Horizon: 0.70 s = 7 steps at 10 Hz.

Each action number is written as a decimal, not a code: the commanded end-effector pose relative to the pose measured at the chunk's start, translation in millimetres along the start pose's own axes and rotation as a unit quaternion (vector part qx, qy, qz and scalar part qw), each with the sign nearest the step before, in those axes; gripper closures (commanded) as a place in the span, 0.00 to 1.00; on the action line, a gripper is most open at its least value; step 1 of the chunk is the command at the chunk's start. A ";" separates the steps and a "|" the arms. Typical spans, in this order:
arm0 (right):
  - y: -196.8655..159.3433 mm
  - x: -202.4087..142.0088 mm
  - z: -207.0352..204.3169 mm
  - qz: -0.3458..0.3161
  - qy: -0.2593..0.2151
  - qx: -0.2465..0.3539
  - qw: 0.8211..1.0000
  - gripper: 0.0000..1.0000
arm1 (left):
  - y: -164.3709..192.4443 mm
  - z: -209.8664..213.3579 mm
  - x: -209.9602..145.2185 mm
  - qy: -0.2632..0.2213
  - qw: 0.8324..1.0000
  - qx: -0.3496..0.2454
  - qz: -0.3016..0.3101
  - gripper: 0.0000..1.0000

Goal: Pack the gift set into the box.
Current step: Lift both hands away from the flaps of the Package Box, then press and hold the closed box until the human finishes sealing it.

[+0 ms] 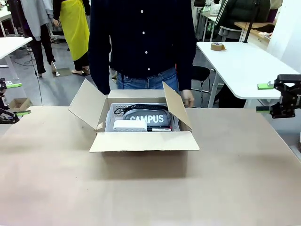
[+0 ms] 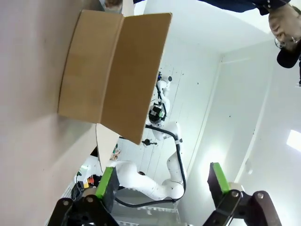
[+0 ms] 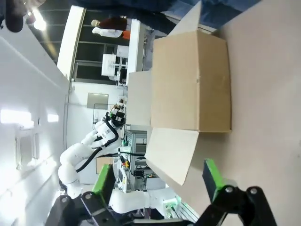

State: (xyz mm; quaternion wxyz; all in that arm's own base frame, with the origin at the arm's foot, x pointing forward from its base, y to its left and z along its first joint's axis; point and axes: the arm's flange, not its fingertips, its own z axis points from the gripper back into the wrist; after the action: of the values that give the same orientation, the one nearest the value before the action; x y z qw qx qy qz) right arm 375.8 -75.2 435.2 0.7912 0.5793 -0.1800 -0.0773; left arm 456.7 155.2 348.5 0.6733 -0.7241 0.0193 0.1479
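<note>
The large brown box point(image 1: 143, 141) stands in the middle of the table with all its flaps spread open. Inside lies the grey "CAMPUS" pouch point(image 1: 146, 117) with its black strap point(image 1: 138, 108); a small white box point(image 1: 129, 125) and a pen point(image 1: 160, 128) rest in front of it. My left gripper point(image 1: 19, 99) hovers open at the table's far left edge, well away from the box. My right gripper point(image 1: 258, 98) hangs open at the far right. Both wrist views see the box from the side point(image 2: 113, 70) point(image 3: 193, 80), beyond the open, empty grippers point(image 2: 162, 181) point(image 3: 157, 179).
A person stands close behind the box, one hand point(image 1: 188, 98) near its right flap. The brown tabletop point(image 1: 141, 193) spreads wide in front of the box. A white table point(image 1: 244, 66) with a tape roll point(image 1: 217, 46) stands at the back right.
</note>
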 end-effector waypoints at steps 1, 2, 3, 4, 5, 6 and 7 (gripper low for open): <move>12.3 -1.0 3.5 0.021 -0.004 0.017 1.000 0.00 | -3.3 -1.1 -14.9 0.010 1.000 -0.001 -0.013 0.00; 12.3 -1.0 3.5 0.021 -0.004 0.017 1.000 0.00 | -3.3 -1.1 -14.9 0.010 1.000 -0.001 -0.013 0.00; 12.3 -1.0 3.5 0.021 -0.004 0.017 1.000 0.00 | -3.3 -1.1 -14.9 0.010 1.000 -0.001 -0.013 0.00; 12.3 -1.0 3.5 0.021 -0.004 0.017 1.000 0.00 | -3.3 -1.1 -14.9 0.010 1.000 -0.001 -0.013 0.00; 12.3 -1.0 3.5 0.021 -0.004 0.017 1.000 0.00 | -3.3 -1.1 -14.9 0.010 1.000 -0.001 -0.013 0.00; 12.3 -1.0 3.5 0.021 -0.004 0.017 1.000 0.00 | -3.3 -1.1 -14.9 0.010 1.000 -0.001 -0.013 0.00; 12.3 -1.0 3.5 0.021 -0.004 0.017 1.000 0.00 | -3.3 -1.1 -14.9 0.010 1.000 -0.001 -0.013 0.00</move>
State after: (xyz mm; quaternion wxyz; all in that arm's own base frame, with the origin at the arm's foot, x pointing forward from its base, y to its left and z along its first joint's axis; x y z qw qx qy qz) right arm 370.6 -75.9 447.6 0.7908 0.5795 -0.1857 -0.0656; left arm 448.6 152.5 355.1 0.6748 -0.7241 0.0198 0.1413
